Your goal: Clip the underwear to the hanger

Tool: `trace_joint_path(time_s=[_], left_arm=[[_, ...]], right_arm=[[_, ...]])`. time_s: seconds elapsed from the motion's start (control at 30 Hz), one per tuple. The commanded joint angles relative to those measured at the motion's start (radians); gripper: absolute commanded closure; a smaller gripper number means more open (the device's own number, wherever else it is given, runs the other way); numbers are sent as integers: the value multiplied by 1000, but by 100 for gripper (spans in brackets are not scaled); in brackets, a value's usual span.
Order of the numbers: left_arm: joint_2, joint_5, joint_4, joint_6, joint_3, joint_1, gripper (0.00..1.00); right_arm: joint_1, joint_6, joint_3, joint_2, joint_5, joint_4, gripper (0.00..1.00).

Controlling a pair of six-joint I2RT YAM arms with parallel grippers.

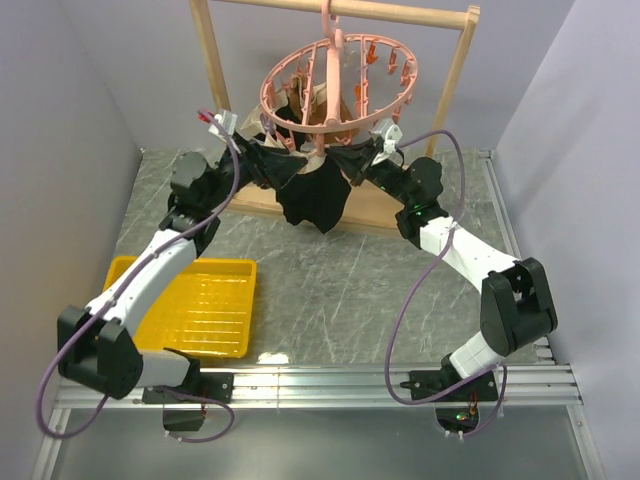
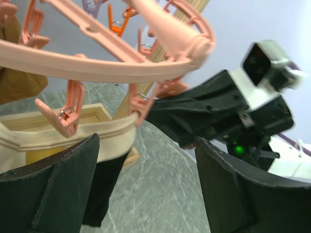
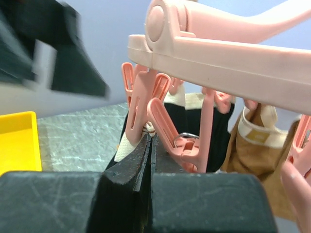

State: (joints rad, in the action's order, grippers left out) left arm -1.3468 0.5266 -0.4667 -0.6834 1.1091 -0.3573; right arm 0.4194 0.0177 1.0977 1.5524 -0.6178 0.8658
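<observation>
Shows hanger [image 1: 331, 85] overhead, underwear [image 1: 312, 200] dangling off its near rim with top edge partly hidden, left gripper [image 2: 148, 145] spread wide and empty, right gripper [image 3: 149, 141] pressed shut under a peg [image 3: 146, 102], hold on fabric impossible to tell.

One hanger [image 1: 335, 85] is hanging on one wooden rack [image 1: 462, 62] at the far side. Its pegs [image 2: 65, 114] are dangling in a number too large and overlapped to count. At least two garments are hanging: one black underwear [image 1: 312, 200] and one brown garment [image 3: 252, 145]. One yellow tray [image 1: 190, 305] is lying near left. Two arms are reaching in, a left arm [image 1: 150, 270] and a right arm [image 1: 470, 255].
</observation>
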Motion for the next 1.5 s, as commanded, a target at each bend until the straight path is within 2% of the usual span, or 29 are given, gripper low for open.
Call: trace_joint_path(time_s=[0.0,0.03,0.07,0.23,0.37,0.4,0.47,0.57,0.73,0.77,0.83,1.0,1.17,1.27,1.47], left_arm=[[96,-3,71,76,-11,17,13],[106,-7,98,94,-14,23,9],[116,-11,140,103,-17,29,1],[182,-62,296,200,-25,64,1],[201,-105,437,255,-2,92,1],[201,-126,497,268,3,96,1],[192,-138,548,298,26,107,1],[183,-157,644,340,61,112,1],[143,-230,784,358,139,116,1],[132,-258,847,358,156,116,1],[107,-241,902,396,196,121,1],[98,-260,1034,475,224,126,1],[118,-304,1088,504,176,126,1],[162,-347,1071,507,97,126,1],[271,-433,1034,510,-44,126,1]], right_arm=[[-30,-9,2,-52,12,-19,100],[-40,-9,-2,-55,13,-27,100],[-48,-9,-5,-60,13,-48,100],[-86,-9,-10,-89,27,-137,100],[-110,-9,-19,-123,26,-241,82],[-114,-9,-25,-144,26,-257,73],[-116,-34,-51,-187,41,-304,62],[-120,-48,-93,-238,65,-362,56],[-139,-65,-166,-389,104,-468,39],[-142,-70,-176,-443,112,-516,35],[-143,-88,-197,-498,136,-575,31],[-183,-102,-202,-664,185,-847,21],[-215,-93,-200,-777,268,-1101,18],[-225,-81,-211,-816,325,-1204,16],[-326,-22,-305,-939,276,-1249,9]])
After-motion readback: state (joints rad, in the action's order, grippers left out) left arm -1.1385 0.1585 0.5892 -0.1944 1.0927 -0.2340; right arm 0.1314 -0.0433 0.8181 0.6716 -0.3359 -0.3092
